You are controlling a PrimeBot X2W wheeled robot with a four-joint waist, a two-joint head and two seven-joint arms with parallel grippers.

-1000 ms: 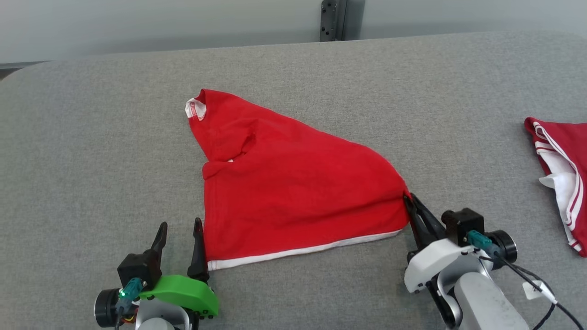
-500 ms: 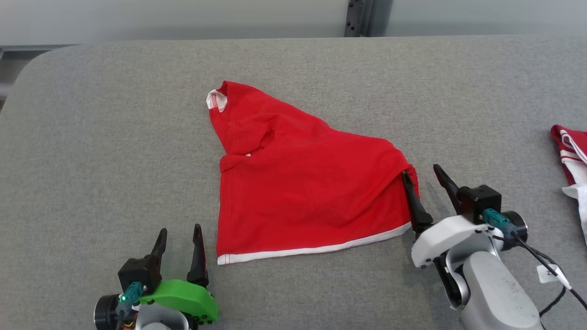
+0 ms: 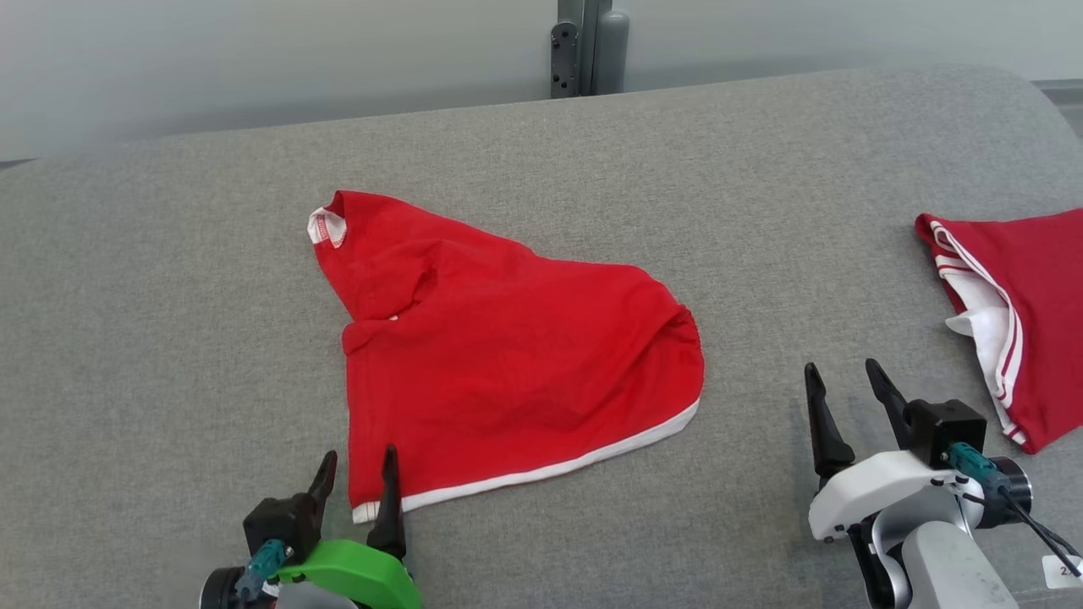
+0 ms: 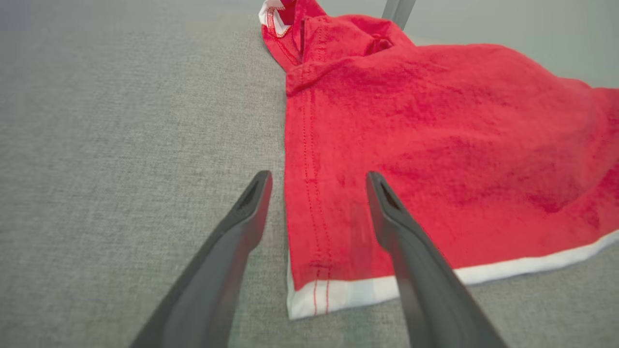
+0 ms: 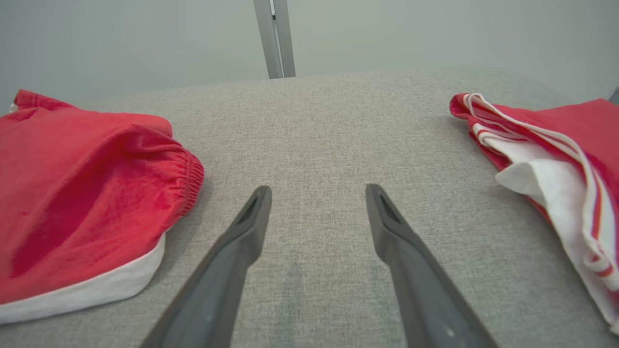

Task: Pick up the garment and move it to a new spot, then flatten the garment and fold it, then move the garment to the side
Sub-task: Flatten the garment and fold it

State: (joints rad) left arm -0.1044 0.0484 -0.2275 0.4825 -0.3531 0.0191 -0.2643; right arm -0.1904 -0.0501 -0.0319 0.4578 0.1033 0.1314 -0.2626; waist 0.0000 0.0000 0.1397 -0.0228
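Two pincers, both spread and empty: left gripper [image 3: 360, 454] straddles the white-hemmed corner [image 4: 314, 295] of the red garment [image 3: 508, 364]; right gripper [image 3: 841, 368] sits well clear of its gathered edge [image 5: 191, 179]. Flattening seems in hand; next, pinch both ends and tug apart

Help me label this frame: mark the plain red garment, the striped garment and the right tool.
plain red garment [image 3: 516, 372], head view, middle of the cloth.
striped garment [image 3: 1045, 288], head view, its red panel.
right tool [image 3: 841, 366], head view, midway between its fingertips.
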